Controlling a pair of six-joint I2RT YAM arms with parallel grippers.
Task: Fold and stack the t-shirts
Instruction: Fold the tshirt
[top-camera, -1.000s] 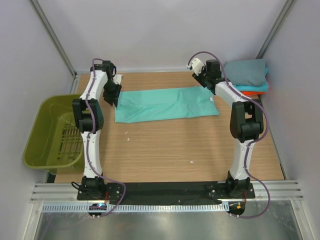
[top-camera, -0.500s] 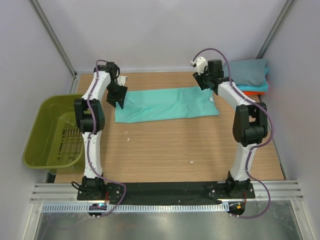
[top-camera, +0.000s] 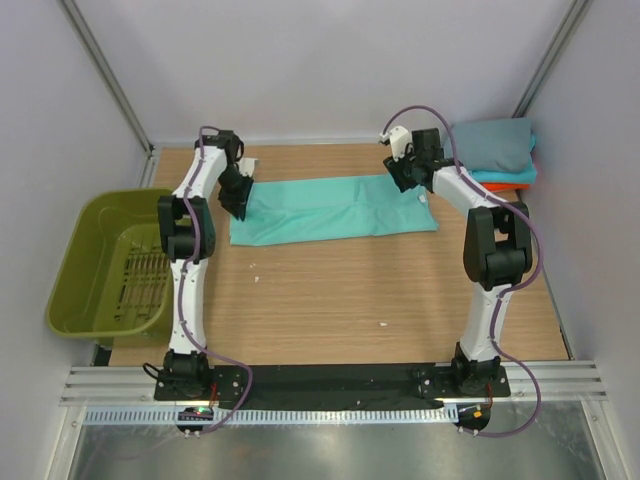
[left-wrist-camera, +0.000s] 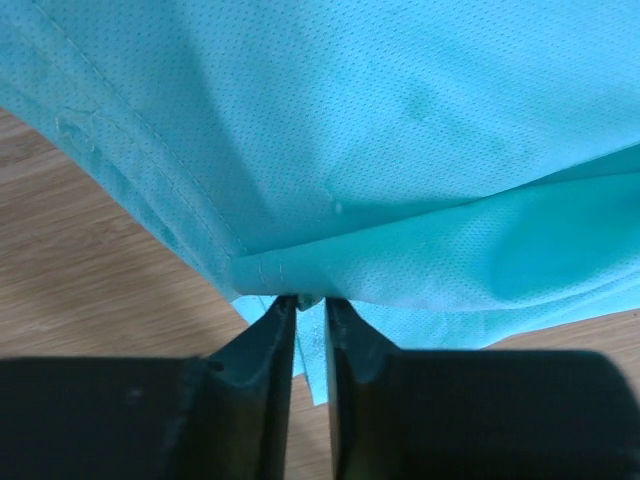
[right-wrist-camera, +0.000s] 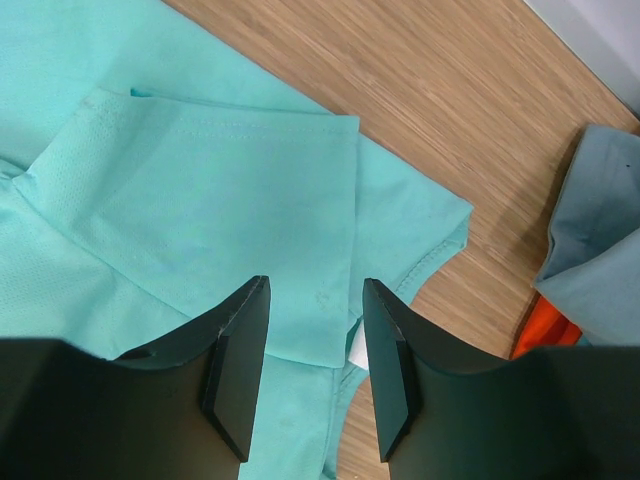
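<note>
**Item: mint t-shirt (top-camera: 335, 208), count one.** It lies along the far half of the counter (top-camera: 340, 300) as a long, narrow band, sleeves already turned in.

**Left end effector (left-wrist-camera: 311, 300).** Drawn narrow at the hem on the band's left end. Cloth sits between its fingertips.

**Right end effector (right-wrist-camera: 315, 282).** Moderately wide and holding nothing, poised over the folded flap at the collar end.

**Handling note.** The step looks like an end-to-end fold. Each grip should probably catch every layer at its corner. The edges would need to travel level so the layers don't slide apart.

**Stack, far right corner.** Three shirts showing: grey t-shirt (top-camera: 490, 145) on top, cyan t-shirt (top-camera: 515, 177) below it, orange-red t-shirt (top-camera: 505, 187) at the bottom.

**Olive basket (top-camera: 75, 250), count one.** It sits off the counter's left edge.
</note>
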